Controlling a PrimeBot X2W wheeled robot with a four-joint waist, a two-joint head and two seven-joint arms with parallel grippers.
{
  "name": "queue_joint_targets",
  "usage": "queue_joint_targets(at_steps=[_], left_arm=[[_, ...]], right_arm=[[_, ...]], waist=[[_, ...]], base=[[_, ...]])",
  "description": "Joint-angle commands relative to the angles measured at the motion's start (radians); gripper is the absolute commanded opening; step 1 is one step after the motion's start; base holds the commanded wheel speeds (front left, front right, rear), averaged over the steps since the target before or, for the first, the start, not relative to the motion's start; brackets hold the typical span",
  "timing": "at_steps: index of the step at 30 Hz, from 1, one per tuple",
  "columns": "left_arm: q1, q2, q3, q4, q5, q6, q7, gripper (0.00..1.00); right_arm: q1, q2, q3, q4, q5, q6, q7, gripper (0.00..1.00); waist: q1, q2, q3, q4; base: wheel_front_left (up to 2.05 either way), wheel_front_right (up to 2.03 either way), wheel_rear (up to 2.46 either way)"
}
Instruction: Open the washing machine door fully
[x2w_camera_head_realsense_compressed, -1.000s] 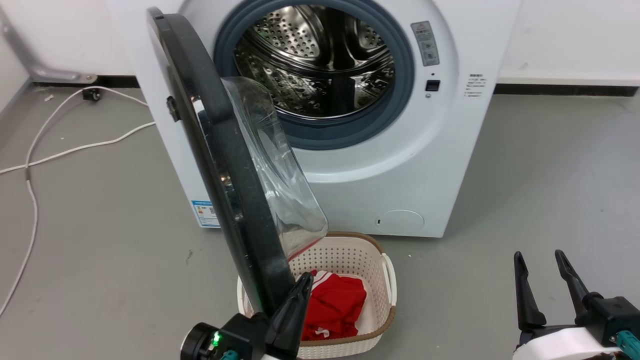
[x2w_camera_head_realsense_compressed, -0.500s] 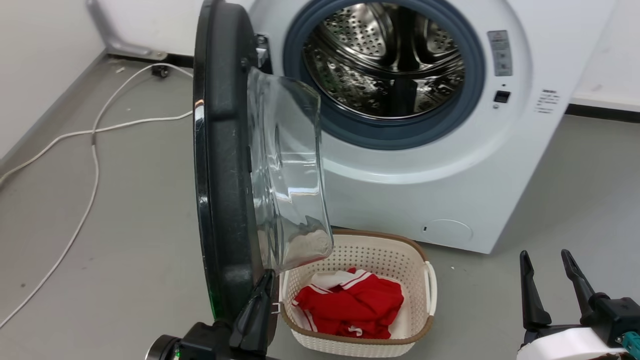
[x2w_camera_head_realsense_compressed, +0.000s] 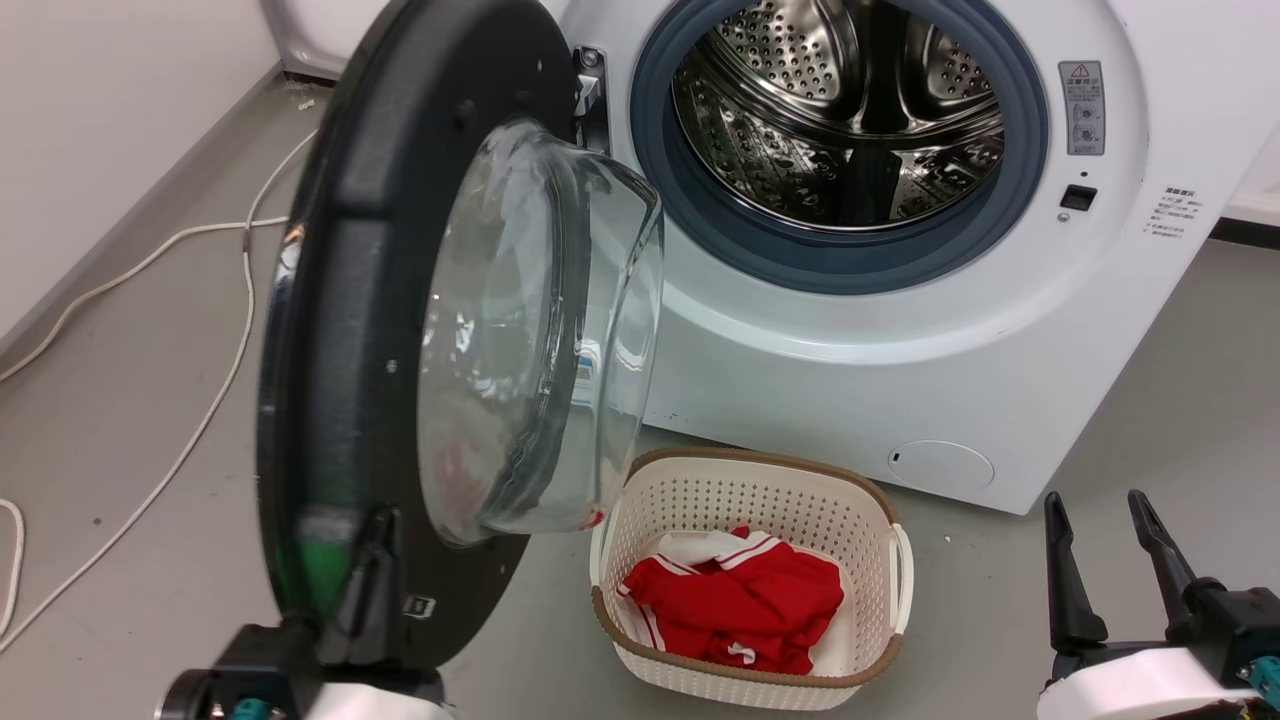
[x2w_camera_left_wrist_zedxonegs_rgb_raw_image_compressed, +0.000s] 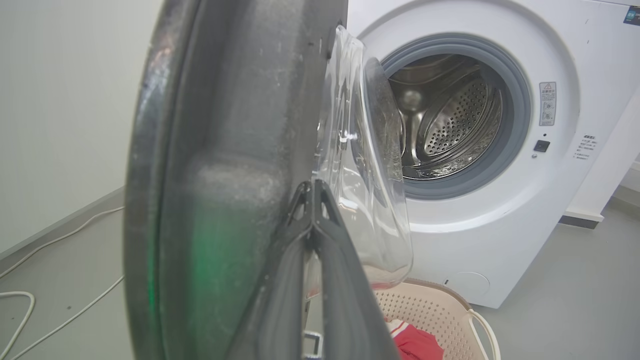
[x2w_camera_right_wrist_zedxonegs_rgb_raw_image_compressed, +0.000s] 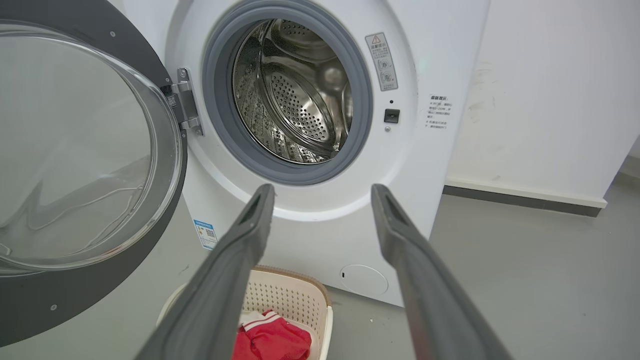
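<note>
"When the door (x2w_camera_head_realsense_compressed: 340, 300) was looked at, where did it stand?"

"Right above the left claw (x2w_camera_left_wrist_zedxonegs_rgb_raw_image_compressed: 312, 187), swung well out from the washer (x2w_camera_head_realsense_compressed: 850, 400), which lay beyond that claw and to its right. The claw's two fingers were pressed together with nothing between them. They lay against the door's black inner ring near its lower edge."

"And the right claw (x2w_camera_head_realsense_compressed: 1092, 497)?"

"Spread apart and holding nothing. The washer was well ahead of it and the door was off to its left."

"How would the door handle?"

"Stiff and fairly heavy, I judged, turning only about the hinge (x2w_camera_head_realsense_compressed: 590, 88) on the side away from the left claw. Its glossy rim looked slippery, so a flat push on the inner ring seemed surer than a pinch. The glass bowl (x2w_camera_head_realsense_compressed: 540, 320), bulging just right of the left claw, looked slick and breakable, so it was no place to press. The edge farthest from the hinge offered the best leverage."

"Counts?"

"One door, one washer, one drum (x2w_camera_head_realsense_compressed: 840, 110), one hinge that I could see, two claws. One basket (x2w_camera_head_realsense_compressed: 760, 495) sat just right of the left claw, under the bowl, with one red garment (x2w_camera_head_realsense_compressed: 740, 605) inside."
</note>
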Motion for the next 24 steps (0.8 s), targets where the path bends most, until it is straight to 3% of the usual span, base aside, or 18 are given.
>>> queue_joint_targets(at_steps=[1, 24], left_arm=[[-0.02, 0.012, 0.021, 0.008, -0.008, 0.004, -0.008, 0.0], [-0.123, 0.177, 0.326, 0.133, -0.102, 0.034, -0.049, 0.0]], right_arm=[[-0.013, 0.001, -0.001, -0.004, -0.006, -0.001, 0.004, 1.0], [-0.057, 0.002, 0.01, -0.023, -0.012, -0.001, 0.021, 1.0]], waist=[[-0.0001, 0.0, 0.003, -0.001], [-0.0001, 0.0, 0.095, -0.114]], base=[[0.0, 0.0, 0.0], [0.0, 0.0, 0.0]])
